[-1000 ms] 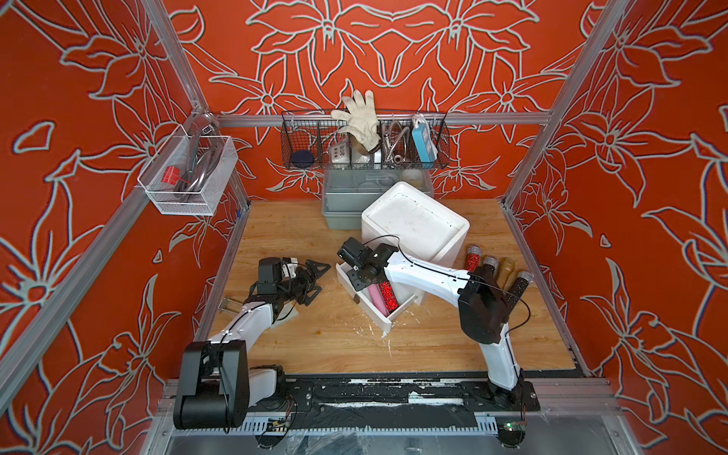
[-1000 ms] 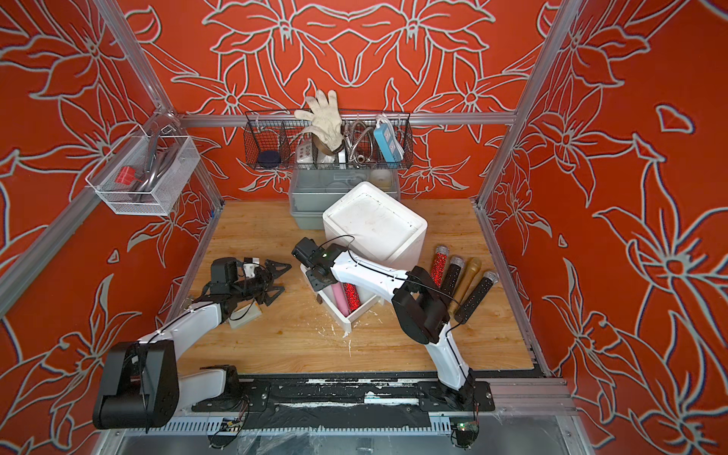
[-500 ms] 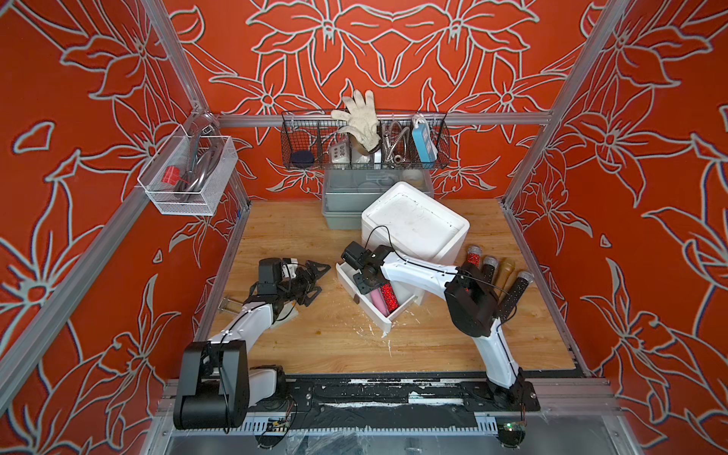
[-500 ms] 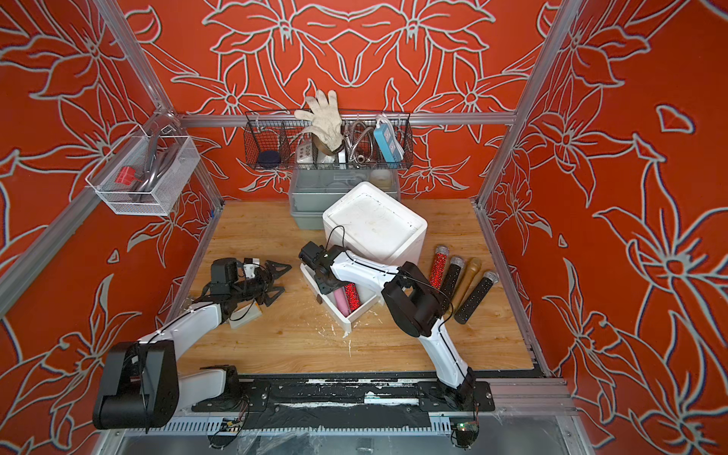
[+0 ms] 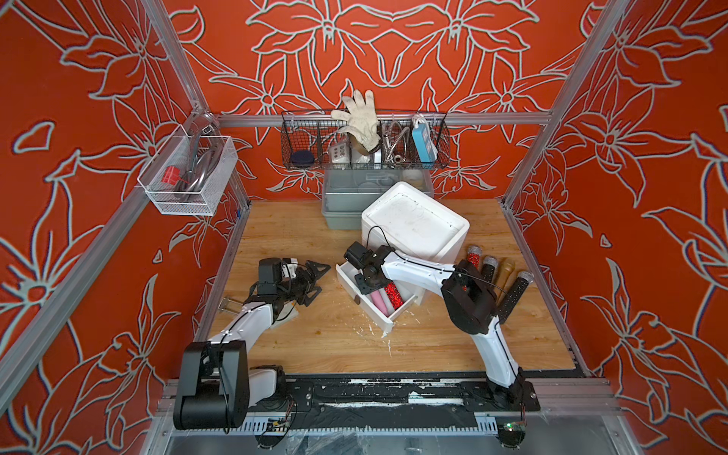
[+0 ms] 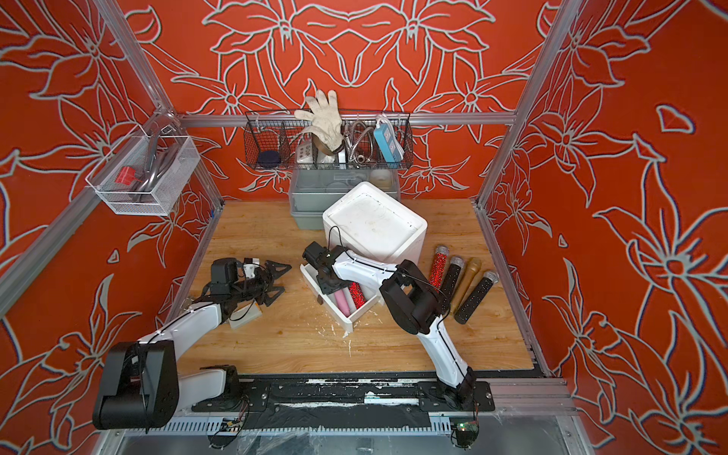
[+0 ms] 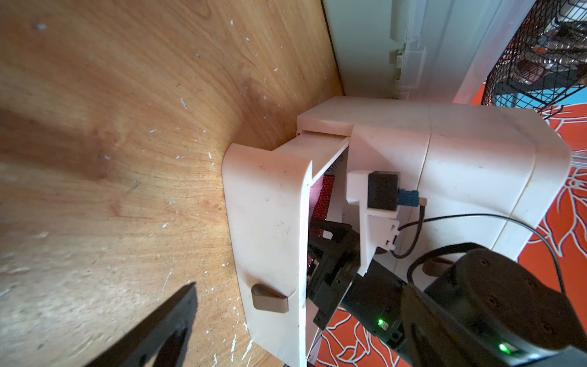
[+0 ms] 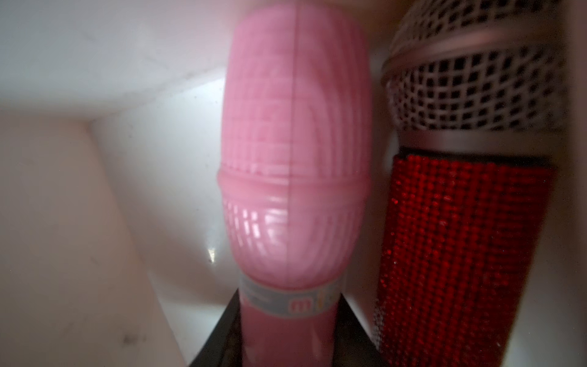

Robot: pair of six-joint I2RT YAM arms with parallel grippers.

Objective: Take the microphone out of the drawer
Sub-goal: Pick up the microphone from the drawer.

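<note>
The jaws of the right gripper [image 8: 287,321] are seen only as two dark fingers [image 8: 222,336], cut off at the frame edge in the right wrist view. They are set close against either side of the handle of the pink microphone [image 8: 295,159]. Whether they are pressed onto it cannot be told, as that picture is blurred. The jaws of the left gripper [image 5: 315,281] are spread wide with nothing between them, low over the table [image 5: 315,346] and just short of the drawer [image 5: 362,305]. In both top views the right gripper's fingers are hidden under its own wrist, which is sunk into the open drawer. The pink microphone is lying in that drawer, with a red glittered microphone [image 8: 460,254] just beside it; the heads of both are covered by the arm in the top views. The drawer is pulled out of a white box [image 5: 413,220]. Behind the box a grey bin [image 5: 340,208] is partly hidden, and what is in it cannot be made out. Four more microphones [image 5: 506,272] are laid side by side on the table beside the box. A wire basket [image 5: 287,134] on the back wall is filled with a glove [image 5: 360,118], a metal hose [image 5: 392,140] and a blue power strip [image 5: 423,143]. In a white mesh basket [image 5: 185,201] on the side wall, a red item [image 5: 171,174] too small to name is held.
</note>
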